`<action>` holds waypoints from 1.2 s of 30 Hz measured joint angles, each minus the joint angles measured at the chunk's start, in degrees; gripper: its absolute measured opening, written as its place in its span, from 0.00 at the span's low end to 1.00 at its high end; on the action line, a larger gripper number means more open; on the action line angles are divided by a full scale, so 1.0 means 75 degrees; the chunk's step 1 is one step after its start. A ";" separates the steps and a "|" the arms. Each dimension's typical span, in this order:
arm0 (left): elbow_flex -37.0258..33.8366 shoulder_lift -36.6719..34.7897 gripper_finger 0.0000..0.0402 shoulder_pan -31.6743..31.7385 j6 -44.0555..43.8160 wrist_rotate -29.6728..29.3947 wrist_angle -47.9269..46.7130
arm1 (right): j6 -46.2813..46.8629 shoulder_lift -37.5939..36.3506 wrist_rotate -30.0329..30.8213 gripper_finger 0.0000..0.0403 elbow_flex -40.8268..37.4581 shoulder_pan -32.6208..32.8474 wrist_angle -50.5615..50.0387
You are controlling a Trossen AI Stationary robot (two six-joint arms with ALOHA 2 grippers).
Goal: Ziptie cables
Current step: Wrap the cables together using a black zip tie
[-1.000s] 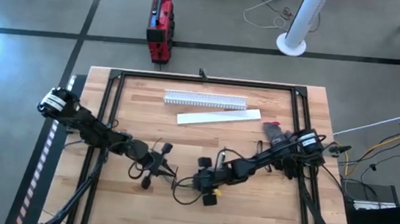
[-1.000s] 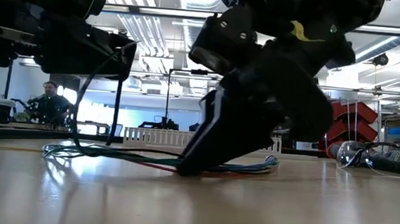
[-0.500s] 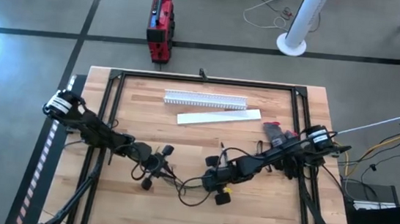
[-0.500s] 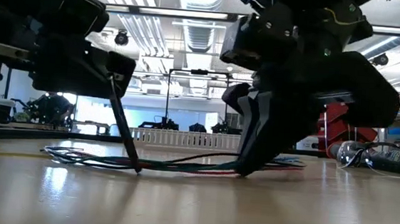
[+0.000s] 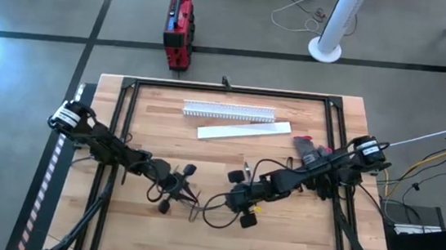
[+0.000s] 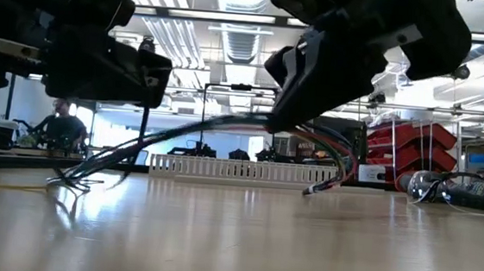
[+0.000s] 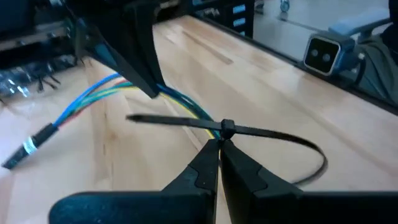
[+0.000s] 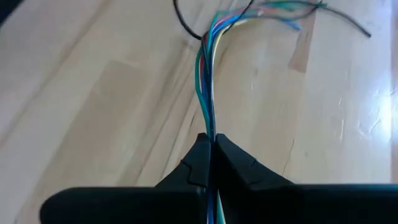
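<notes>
Black ziptie (image 7: pixel 227 129) around blue, green, yellow cables (image 7: pixel 93 99).

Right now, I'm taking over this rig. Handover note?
Left gripper: shut on the black plastic zip tie, pinched just below its head.
Right gripper: shut on the bundle of coloured wires, which it holds lifted off the wooden table.
Both meet near the table's middle.
Done: the tie is looped around the bundle and threaded through its head.
Left: the loop looks slack, so likely pull it tight, then release.

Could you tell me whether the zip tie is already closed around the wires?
Closed: in the left wrist view the zip tie loops around the wires, its tail through the head.
</notes>
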 joint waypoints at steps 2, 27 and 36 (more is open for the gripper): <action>-0.0008 -0.0085 0.00 0.0000 -0.0134 -0.0012 -0.0347 | 0.0103 0.0000 0.0000 0.00 -0.0085 0.0017 0.0009; -0.0020 -0.1365 0.00 0.0000 -0.0344 -0.0202 -0.2086 | -0.0146 0.0241 -0.0261 0.45 -0.0482 -0.0014 0.2354; -0.0020 -0.1285 0.00 0.0000 -0.0407 -0.0207 -0.2064 | -0.1209 0.0514 -0.0613 0.45 -0.0415 -0.0285 0.3732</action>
